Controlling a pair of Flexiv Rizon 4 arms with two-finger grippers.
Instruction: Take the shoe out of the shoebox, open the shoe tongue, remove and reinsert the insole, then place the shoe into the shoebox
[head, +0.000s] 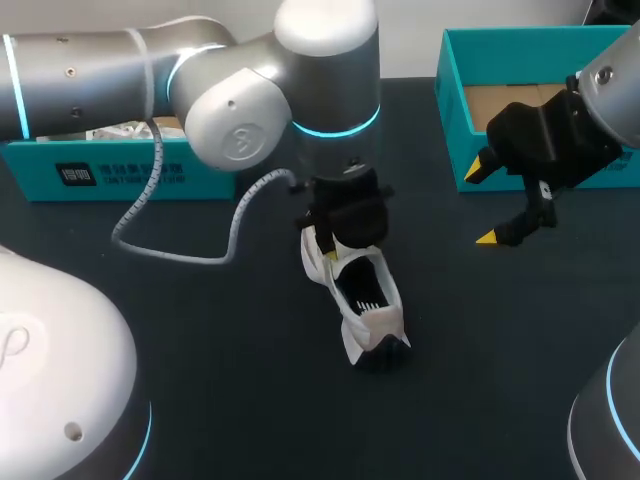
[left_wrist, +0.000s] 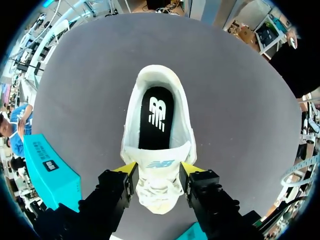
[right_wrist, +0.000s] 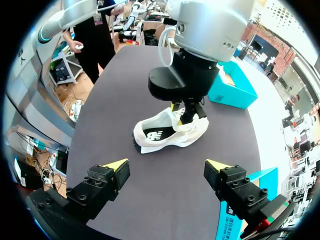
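A: While the shoe (head: 365, 310) stands on the bench (head: 200, 340), out of the shoebox (head: 452, 110), left claw (head: 335, 255) sits on it.
B: Left wrist: part open, astride the tongue (left_wrist: 159, 162); insole (left_wrist: 156, 117) in.
A: Right wrist: right claw (right_wrist: 167, 167) spread, well apart.
B: Looks like the tongue step. Next: right pulls the insole.

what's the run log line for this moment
shoe on table, outside shoebox | insole in shoe | left end effector part open at shoe | right end effector open, empty
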